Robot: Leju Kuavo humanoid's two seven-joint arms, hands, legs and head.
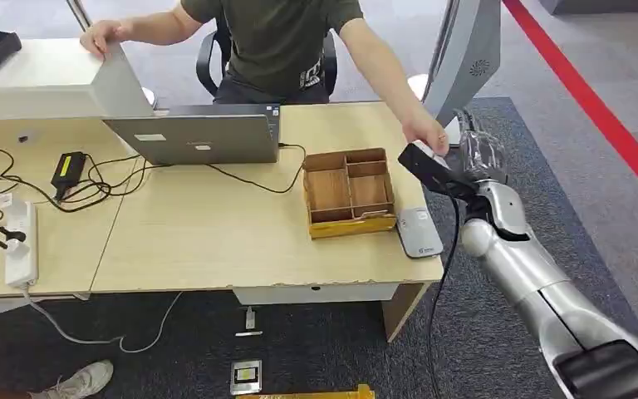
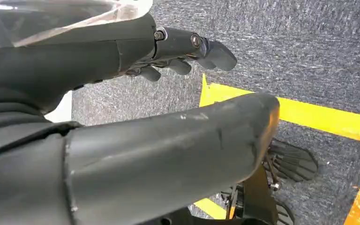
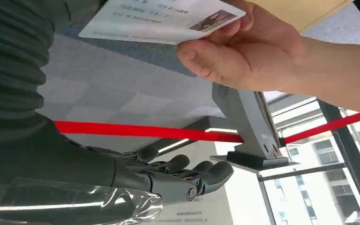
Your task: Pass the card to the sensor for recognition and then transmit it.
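The right hand (image 1: 475, 158) is raised off the bench's (image 1: 216, 241) right edge, beyond the grey sensor (image 1: 418, 232) that lies by the wooden tray (image 1: 350, 193). Its fingers (image 3: 187, 171) are spread and hold nothing. A person's hand (image 3: 243, 51) pinches the card (image 3: 161, 19) just beside it; the card does not touch the robot's fingers. The left hand (image 2: 136, 117) hangs over carpet with yellow tape (image 2: 328, 119), fingers loosely extended and empty
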